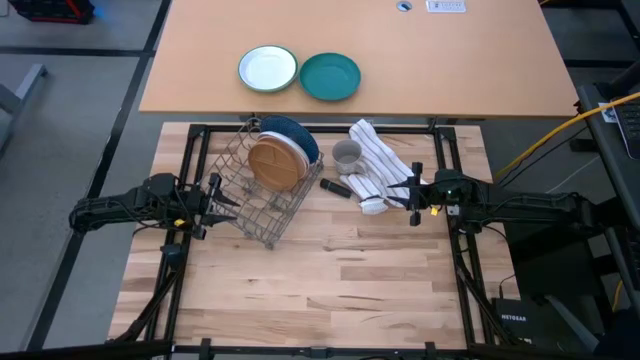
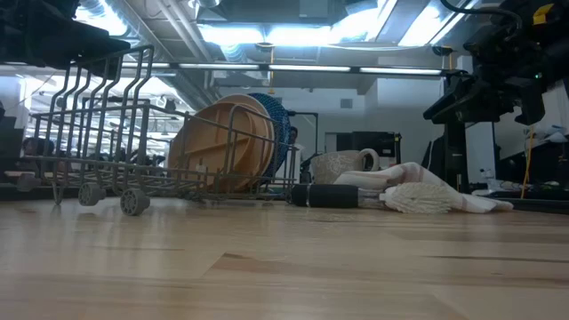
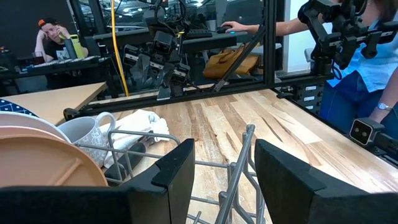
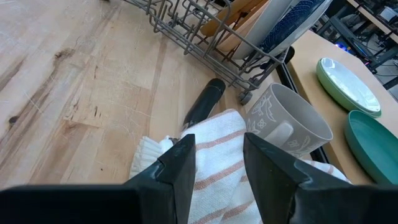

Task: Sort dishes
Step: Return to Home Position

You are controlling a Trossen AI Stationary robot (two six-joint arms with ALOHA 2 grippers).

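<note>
Four plates on edge in dish rack (image 1: pixel 262 195): brown wooden plate (image 1: pixel 277 163) outermost, pale pink plate (image 3: pixel 25 134) behind it, then white plate, dark blue plate (image 1: pixel 300 135) at rack's far end. Left pincer (image 3: pixel 222 155) released, with rack wire between fingers. Back straight out, no twist, else rack likely drags. Right pincer (image 4: pixel 219 146) released, beside rack over towel (image 4: pixel 205 165), near mug (image 4: pixel 287 121). Lift first, then retract.
</note>
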